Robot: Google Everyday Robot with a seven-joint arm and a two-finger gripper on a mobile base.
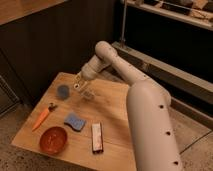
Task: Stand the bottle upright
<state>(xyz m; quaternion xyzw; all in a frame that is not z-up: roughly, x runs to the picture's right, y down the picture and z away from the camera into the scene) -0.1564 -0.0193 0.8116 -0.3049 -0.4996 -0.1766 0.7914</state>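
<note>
Tool (80, 85), closed on bottle, hovers near far edge of table (116, 112).

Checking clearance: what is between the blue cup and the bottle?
The gripper, well above the table, sits between cup and bottle; camera view.

We see a table (112, 107) of pale wood with visible grain and a matt finish. The arm (145, 107) wears a smooth white shell, plastic by the look of it, with a soft sheen. The gripper (79, 84), well above the table's far side near the cup (63, 91), looks cream and duller. In its grip, the bottle (89, 93) seems to us pale, cloudy, translucent plastic. The cup appears matt blue-grey. The sponge (75, 121) looks soft and porous, and the bowl (53, 139) is reddish and slightly glossy. The bar (97, 137) is pale with a faint shine. The floor (12, 157) is speckled stone and the wall (50, 45) is dark matt panelling.
</note>
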